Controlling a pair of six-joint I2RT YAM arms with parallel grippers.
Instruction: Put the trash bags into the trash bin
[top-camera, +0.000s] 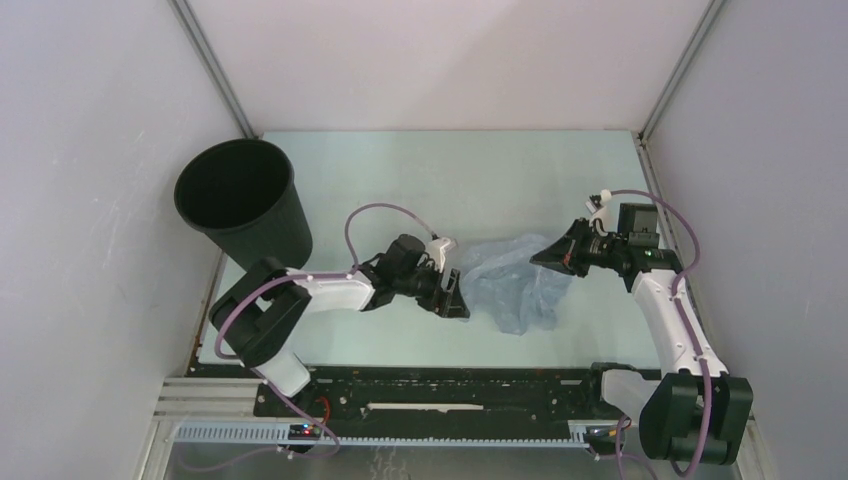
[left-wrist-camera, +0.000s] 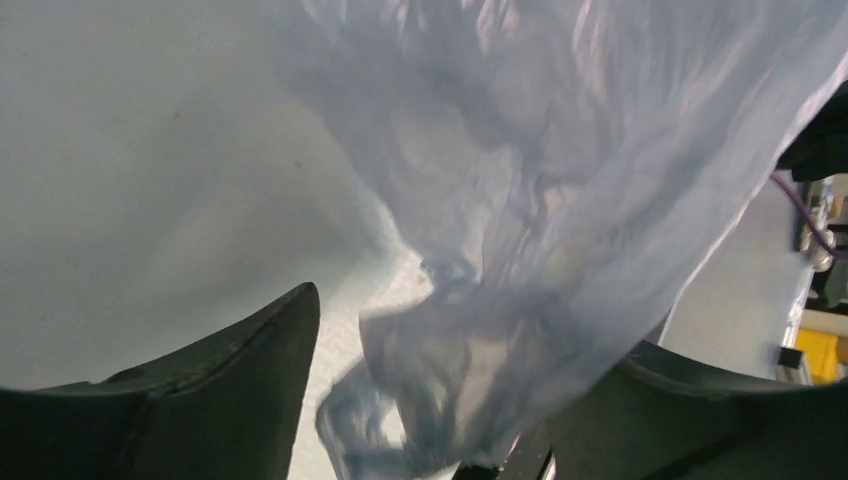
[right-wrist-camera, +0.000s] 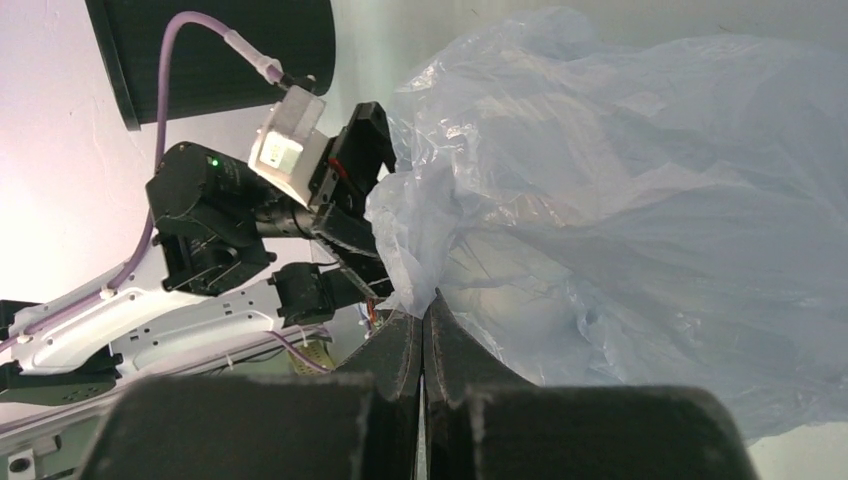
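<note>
The trash bag (top-camera: 515, 285), thin pale grey-blue film, is crumpled at the middle right of the table. My right gripper (top-camera: 545, 252) is shut on the bag's edge; in the right wrist view the jaws (right-wrist-camera: 425, 315) pinch the film (right-wrist-camera: 650, 220). My left gripper (top-camera: 452, 295) is at the bag's left side, open. In the left wrist view the bag (left-wrist-camera: 520, 250) hangs between its spread fingers (left-wrist-camera: 230, 390); I cannot tell whether they touch it. The black trash bin (top-camera: 240, 200) stands upright at the far left, apart from both grippers, and also shows in the right wrist view (right-wrist-camera: 220, 50).
White walls close the table at the back and sides. The left arm (right-wrist-camera: 230, 220) with its purple cable shows in the right wrist view. A black rail (top-camera: 430, 395) runs along the near edge.
</note>
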